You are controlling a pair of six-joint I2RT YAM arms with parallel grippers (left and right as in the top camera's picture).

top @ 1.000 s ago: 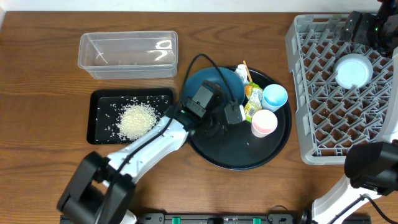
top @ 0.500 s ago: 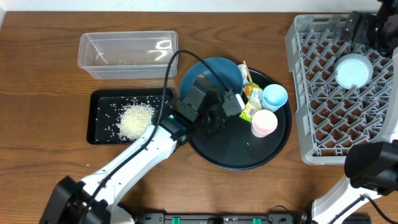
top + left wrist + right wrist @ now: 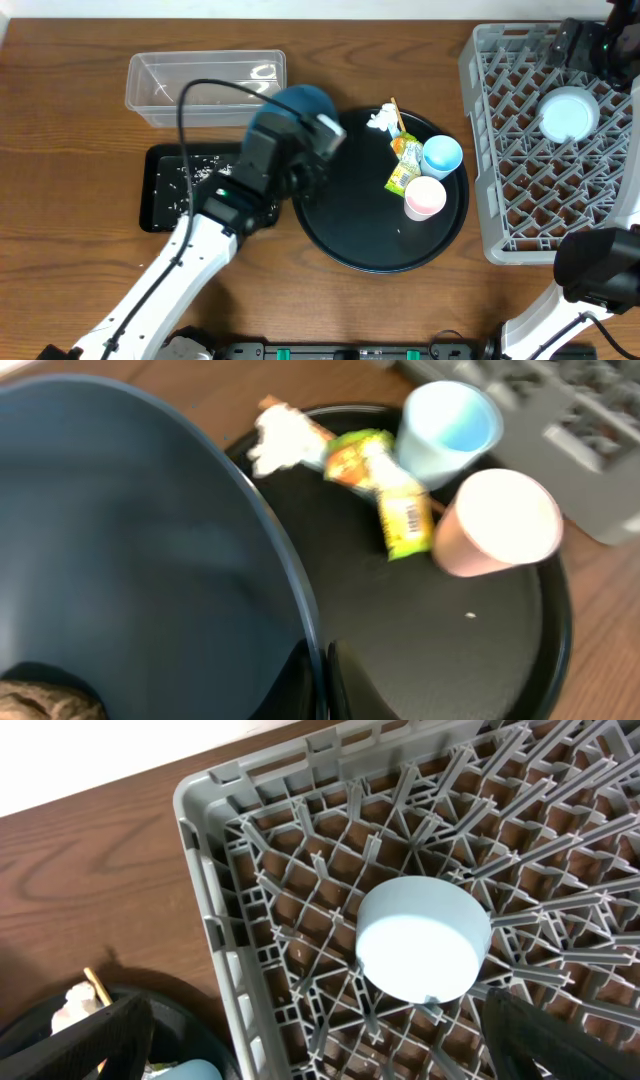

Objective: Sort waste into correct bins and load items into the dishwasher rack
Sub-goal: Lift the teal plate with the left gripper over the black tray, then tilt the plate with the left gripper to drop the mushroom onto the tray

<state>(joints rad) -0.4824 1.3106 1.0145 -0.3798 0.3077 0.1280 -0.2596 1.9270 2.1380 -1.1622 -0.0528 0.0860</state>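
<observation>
Left of the table's centre, the plate (image 3: 300,103) hangs in the air, blurred, between the tub's (image 3: 205,85) right end and the round tray's (image 3: 380,235) left rim. The left gripper (image 3: 322,680) is clamped on its rim, and a brown lump (image 3: 40,700) sits on the plate. Rice (image 3: 185,172) lies scattered in the black bin (image 3: 160,215) beside it. On the round tray's far right side are the tissue (image 3: 381,120), chopstick (image 3: 396,112), wrapper (image 3: 403,165), blue cup (image 3: 442,156) and pink cup (image 3: 425,197). At the table's right edge the bowl (image 3: 568,115) sits upside down in the rack (image 3: 480,150), with the right gripper (image 3: 330,1035) spread wide above it.
</observation>
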